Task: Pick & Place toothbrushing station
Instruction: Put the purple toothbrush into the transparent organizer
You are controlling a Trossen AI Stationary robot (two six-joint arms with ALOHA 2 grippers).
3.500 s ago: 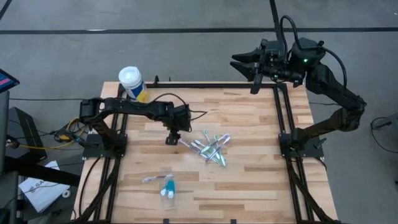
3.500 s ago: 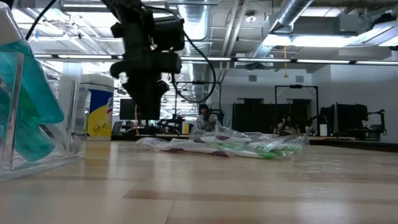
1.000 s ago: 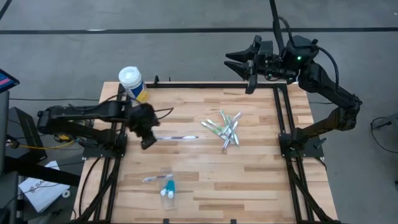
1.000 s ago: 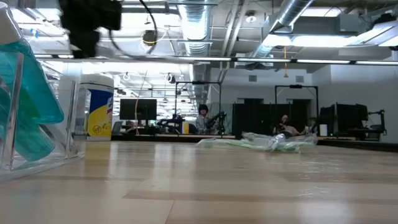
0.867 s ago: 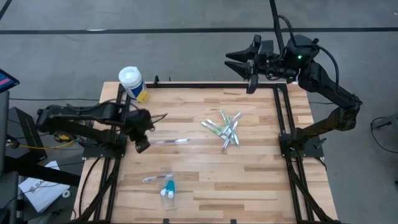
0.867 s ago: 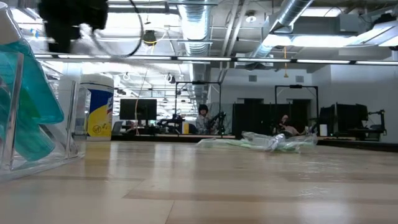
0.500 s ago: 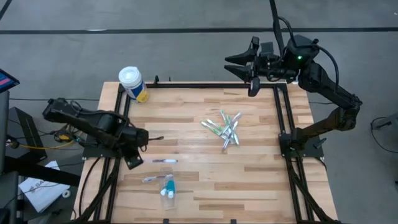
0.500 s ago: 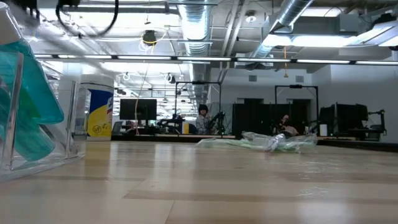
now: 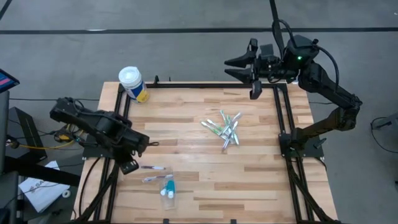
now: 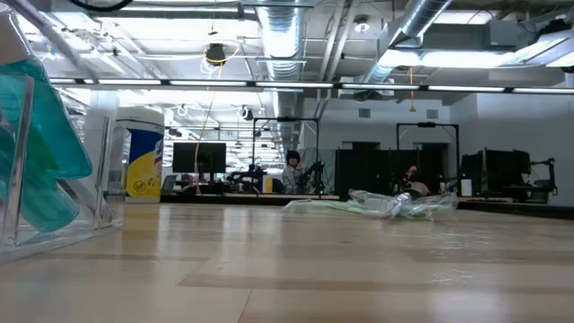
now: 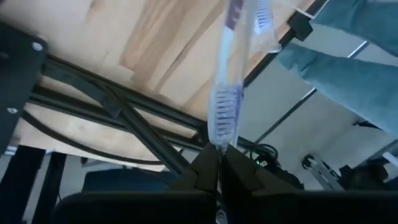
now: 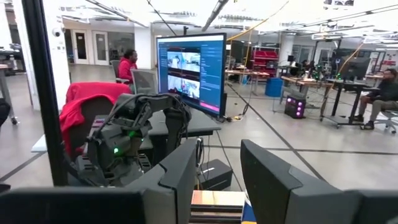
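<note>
Down near the worktop's (image 9: 186, 130) front left edge lies the clear holder (image 9: 166, 185), teal tubes (image 9: 169, 186) lying in it and one toothbrush (image 9: 150, 179) just beside. Next to that, the left end effector (image 9: 129, 166) is pinched on a wrapped toothbrush (image 9: 152, 167) by its head end. More toothbrushes sit in a pile (image 9: 225, 129) mid-worktop. The right end effector (image 9: 249, 70) hangs past the far edge, fingers parted, holding nothing.
</note>
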